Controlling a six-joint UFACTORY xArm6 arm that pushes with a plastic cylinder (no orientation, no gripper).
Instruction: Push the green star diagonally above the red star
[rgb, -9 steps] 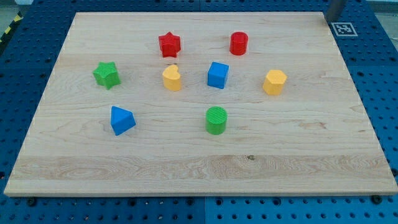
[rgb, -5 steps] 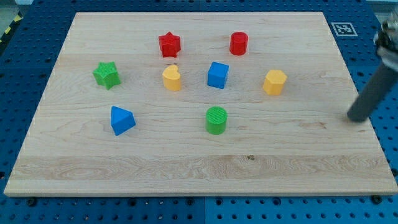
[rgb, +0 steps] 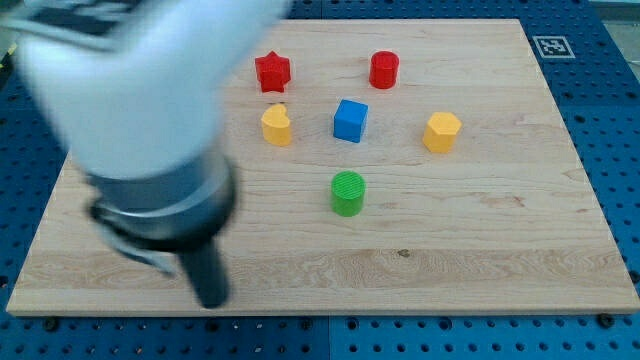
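Observation:
The red star sits near the view's top, left of centre. The green star is hidden behind my blurred arm, which covers the board's left side. My tip is near the view's bottom left, close to the board's front edge, well below and left of the red star.
A red cylinder is right of the red star. A yellow block, a blue cube and a yellow hexagonal block form the middle row. A green cylinder stands below the cube. The blue block at left is hidden.
My arm has swept from the view's right edge across to the bottom left. It now covers the green star and the blue block. The visible blocks have not moved.

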